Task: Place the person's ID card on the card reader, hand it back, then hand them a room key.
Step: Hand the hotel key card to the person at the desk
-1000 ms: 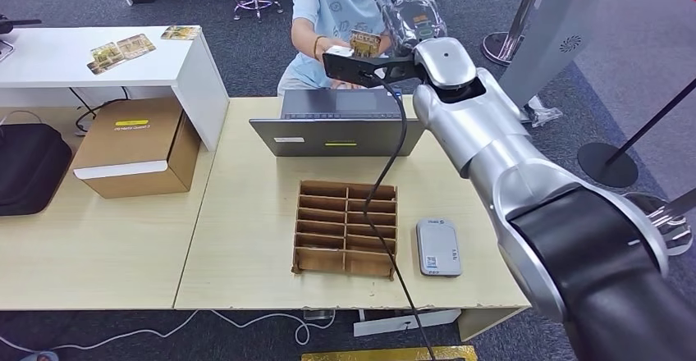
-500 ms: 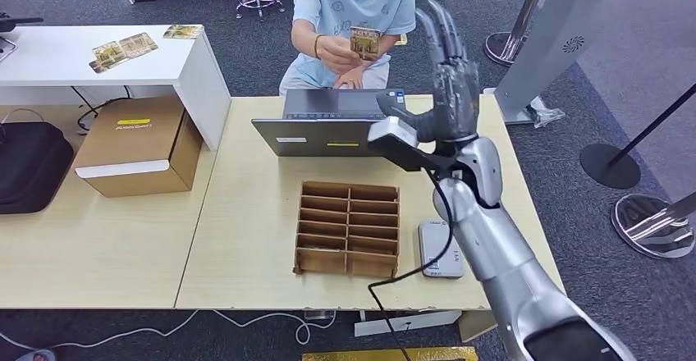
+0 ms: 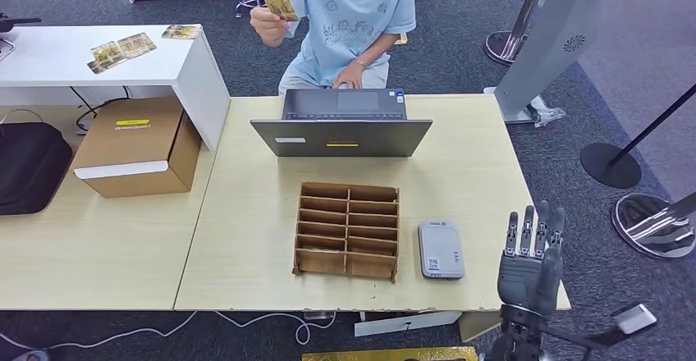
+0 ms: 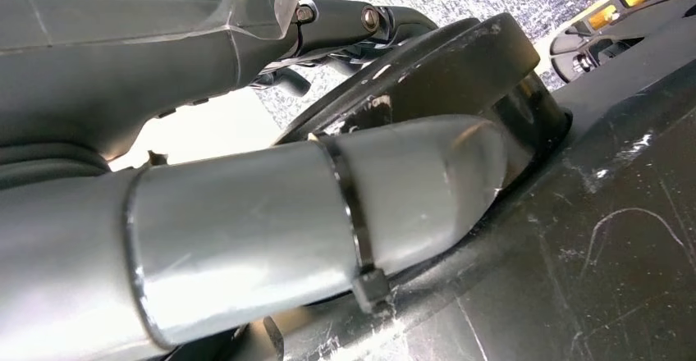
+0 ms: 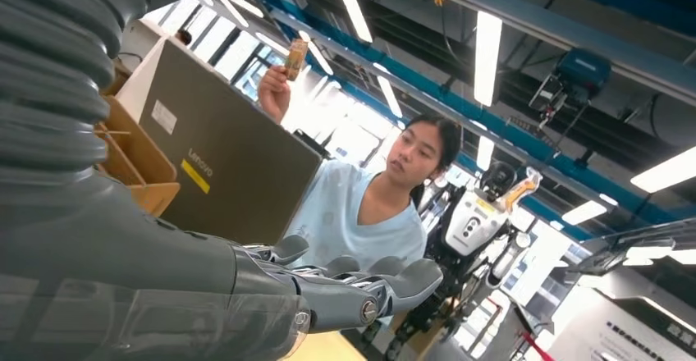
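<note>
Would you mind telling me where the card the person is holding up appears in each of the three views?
Head view: the card sits at the top, left of centre, in the person's raised hand.
Left wrist view: not in it.
Right wrist view: the card is in the upper left part, above the person's raised hand.
Shared landmark: the laptop, whose lid back also shows in the right wrist view.

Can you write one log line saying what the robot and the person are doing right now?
right robot hand: open, raised above table's front right corner | card: person holds it up | card reader: bare | organizer: slots look empty
</note>
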Robot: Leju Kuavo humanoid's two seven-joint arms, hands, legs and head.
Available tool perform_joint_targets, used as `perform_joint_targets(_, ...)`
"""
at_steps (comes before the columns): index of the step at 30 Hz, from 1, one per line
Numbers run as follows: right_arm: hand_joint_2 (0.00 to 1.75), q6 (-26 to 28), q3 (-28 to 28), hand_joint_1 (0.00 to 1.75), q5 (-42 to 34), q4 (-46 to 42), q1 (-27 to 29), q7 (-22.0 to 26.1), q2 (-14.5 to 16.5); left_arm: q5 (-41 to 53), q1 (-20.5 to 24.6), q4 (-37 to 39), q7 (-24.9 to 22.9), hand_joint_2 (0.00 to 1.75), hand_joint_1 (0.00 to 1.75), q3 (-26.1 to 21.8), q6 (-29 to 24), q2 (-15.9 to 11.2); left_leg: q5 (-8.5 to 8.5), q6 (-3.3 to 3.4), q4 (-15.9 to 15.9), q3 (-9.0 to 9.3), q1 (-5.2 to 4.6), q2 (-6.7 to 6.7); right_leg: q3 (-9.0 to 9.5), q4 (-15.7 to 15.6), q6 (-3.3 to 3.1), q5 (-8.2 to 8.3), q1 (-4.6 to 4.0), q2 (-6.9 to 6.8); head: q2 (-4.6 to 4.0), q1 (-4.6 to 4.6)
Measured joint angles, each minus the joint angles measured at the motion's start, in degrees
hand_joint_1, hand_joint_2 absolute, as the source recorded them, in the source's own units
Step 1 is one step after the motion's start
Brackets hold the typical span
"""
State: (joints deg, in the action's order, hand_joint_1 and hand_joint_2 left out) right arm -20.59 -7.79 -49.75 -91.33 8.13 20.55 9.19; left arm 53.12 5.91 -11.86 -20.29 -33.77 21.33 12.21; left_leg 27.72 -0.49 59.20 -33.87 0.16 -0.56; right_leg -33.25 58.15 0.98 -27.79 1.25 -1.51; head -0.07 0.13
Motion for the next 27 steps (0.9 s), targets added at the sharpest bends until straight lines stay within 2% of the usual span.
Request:
perform_joint_targets(3,1.75,1.1,-0.2,0.0,3.6,-0.2,0.4,0.0,0.8,-0.7,0.0,0.0,0.0,0.0,0.0,0.0,0.0,-0.1,-0.02,-0.01,0.0,0.02,0.0,0.07,0.01,0.0,-0.01,0.01,0.0,0.05,0.0,0.01)
perform_joint_targets(8,1.75,4.2,1.4,0.0,15.3,0.1,0.5,2.6,1.0,-0.9,-0.1,0.0,0.0,0.0,0.0,0.0,-0.1,-0.1,-0.04,0.01,0.0,0.04,-0.01,0.09,0.04,0.0,-0.01,0.02,0.01,0.04,0.0,0.02)
perform_joint_targets(13,1.75,5.5,3.8,0.0,21.5,0.7,1.0,4.6,0.9,-0.5,-0.1,0.0,0.0,0.0,0.0,0.0,-0.1,-0.1,-0.03,0.01,0.0,0.04,-0.01,0.09,0.04,0.0,-0.01,0.02,0.01,0.04,0.0,0.02)
perform_joint_targets(16,1.75,9.2,6.5,0.0,31.5,0.7,1.6,7.5,0.5,0.2,-0.1,0.0,0.1,0.0,0.0,0.0,0.0,-0.1,-0.03,0.01,0.0,0.04,-0.01,0.09,0.03,0.0,-0.01,0.02,0.01,0.05,0.0,0.01)
perform_joint_targets(18,1.75,14.9,8.5,0.0,40.4,0.6,1.8,8.8,-0.1,0.3,-0.1,0.0,0.1,0.0,0.0,0.0,0.0,-0.1,-0.03,0.01,0.0,0.04,-0.01,0.09,0.03,0.0,-0.01,0.01,0.01,0.05,0.0,0.01)
perform_joint_targets(20,1.75,24.4,10.6,0.0,52.5,0.5,1.9,8.1,-0.7,0.4,0.0,0.0,0.1,0.0,0.0,0.0,0.0,-0.1,-0.03,0.01,0.0,0.05,-0.01,0.1,0.03,0.0,-0.01,0.01,0.01,0.05,0.0,0.02)
perform_joint_targets(22,1.75,38.1,12.8,0.0,70.1,0.5,1.9,2.9,-1.4,0.7,0.0,0.0,0.2,0.0,0.0,0.1,0.2,-0.1,-0.03,0.01,0.0,0.05,-0.01,0.11,0.04,0.0,-0.01,0.02,0.01,0.05,0.0,0.02)
perform_joint_targets(24,1.75,52.2,14.7,0.0,94.7,0.6,2.0,-6.7,-1.8,1.4,0.0,0.0,0.4,0.0,0.0,0.4,0.5,-0.2,-0.03,0.01,0.0,0.06,-0.01,0.12,0.05,0.0,-0.01,0.02,0.01,0.05,0.0,0.02)
perform_joint_targets(25,1.75,56.5,15.4,0.0,108.3,0.7,2.1,-11.5,-2.0,1.7,0.0,0.0,0.4,0.0,0.0,0.5,0.8,-0.2,-0.03,0.0,0.0,0.08,0.0,0.17,0.05,0.0,-0.02,0.02,0.01,0.1,0.0,0.02)
perform_joint_targets(27,1.75,59.6,16.6,0.0,131.6,1.3,2.1,-18.7,-2.6,2.0,0.2,0.0,0.0,0.0,0.0,0.7,1.4,-0.3,-0.02,-0.01,0.0,0.11,0.0,0.27,0.05,0.0,-0.03,0.03,0.01,0.2,0.0,0.0)
